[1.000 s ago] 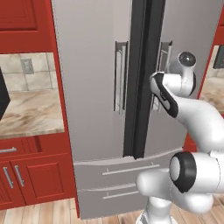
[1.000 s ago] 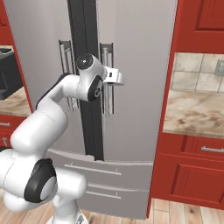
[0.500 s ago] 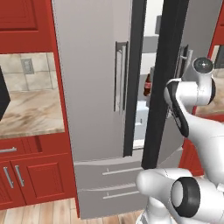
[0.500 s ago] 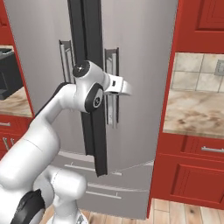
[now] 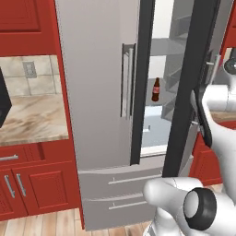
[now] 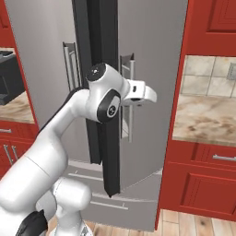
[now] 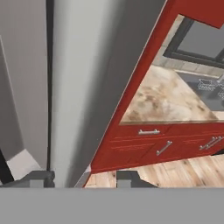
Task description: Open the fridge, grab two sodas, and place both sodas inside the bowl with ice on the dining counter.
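Fridge (image 5: 97, 92) first: you have it standing between red cabinets, its left door shut with the vertical bar handle (image 5: 126, 80) facing you, and its right door (image 5: 191, 87) swung partly outward so that its dark edge cuts across the left base view. Through the gap you can see the white interior with grey shelves, and on one shelf a small dark red bottle (image 5: 156, 89) with a red label band; from these views you cannot tell whether it is one of the sodas. Your gripper (image 7: 85, 178) sits at the bottom of the hand view, with the two dark fingertips standing a moderate way apart, parted rather than pinched. The silver-grey edge of the fridge door rises from just between and above them, but you cannot tell from the pictures whether the pads are touching it or have anything in hold. In the right base view your arm's wrist (image 6: 138, 92) is up beside the right door's handle (image 6: 129, 83), in front of the dark door edge. Beyond the door, the hand view gives you a marbled wall countertop (image 7: 166, 100) over red cabinets (image 7: 153, 146) with silver pulls, and a wooden floor (image 7: 175, 173) below.
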Robot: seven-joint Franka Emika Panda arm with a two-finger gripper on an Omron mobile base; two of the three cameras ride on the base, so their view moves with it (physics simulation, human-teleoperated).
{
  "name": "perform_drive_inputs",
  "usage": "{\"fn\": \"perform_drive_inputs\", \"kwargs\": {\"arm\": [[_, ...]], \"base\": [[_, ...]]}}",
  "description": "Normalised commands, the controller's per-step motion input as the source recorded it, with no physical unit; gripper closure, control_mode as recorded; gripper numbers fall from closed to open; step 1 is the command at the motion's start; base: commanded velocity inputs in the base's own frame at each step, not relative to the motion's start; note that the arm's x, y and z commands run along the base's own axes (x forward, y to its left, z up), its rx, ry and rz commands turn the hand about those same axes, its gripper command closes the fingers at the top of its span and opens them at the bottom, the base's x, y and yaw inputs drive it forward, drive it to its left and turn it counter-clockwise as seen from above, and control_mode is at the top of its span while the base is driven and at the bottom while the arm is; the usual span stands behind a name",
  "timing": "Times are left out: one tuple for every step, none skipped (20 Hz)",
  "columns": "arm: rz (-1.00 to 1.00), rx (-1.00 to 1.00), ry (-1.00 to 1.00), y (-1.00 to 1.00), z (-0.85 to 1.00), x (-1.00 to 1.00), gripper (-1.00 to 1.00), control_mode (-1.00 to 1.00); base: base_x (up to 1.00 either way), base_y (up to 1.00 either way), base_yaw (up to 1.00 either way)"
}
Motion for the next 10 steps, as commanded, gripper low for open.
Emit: {"fn": "perform_drive_inputs", "kwargs": {"arm": [[-0.09, -0.09, 0.09, -0.59, 0.0, -0.41, -1.0, -1.0], [-0.07, -0.08, 0.04, -0.44, -0.05, -0.47, -1.0, -1.0], [0.0, -0.02, 0.0, -0.26, -0.24, -0.64, -1.0, -1.0], [0.0, 0.0, -0.03, -0.18, -0.21, -0.84, -1.0, -1.0], [0.0, 0.0, -0.08, -0.04, -0.12, -0.99, -1.0, -1.0], [0.0, 0.0, -0.07, 0.0, -0.04, -1.0, -1.0, -1.0], [0.0, 0.0, -0.06, 0.0, 0.0, -1.0, -1.0, -1.0], [0.0, 0.0, -0.06, 0.0, 0.0, -1.0, -1.0, -1.0], [0.0, 0.0, -0.04, 0.06, 0.0, -1.0, -1.0, -1.0], [0.0, 0.0, -0.05, 0.12, 0.0, -1.0, -1.0, -1.0]], "base": [[0.0, 0.0, 0.0], [0.0, 0.0, 0.0], [0.0, 0.0, 0.0], [0.0, 0.0, 0.0], [0.0, 0.0, 0.0], [0.0, 0.0, 0.0], [0.0, 0.0, 0.0], [0.0, 0.0, 0.0], [0.0, 0.0, 0.0], [0.0, 0.0, 0.0]]}}
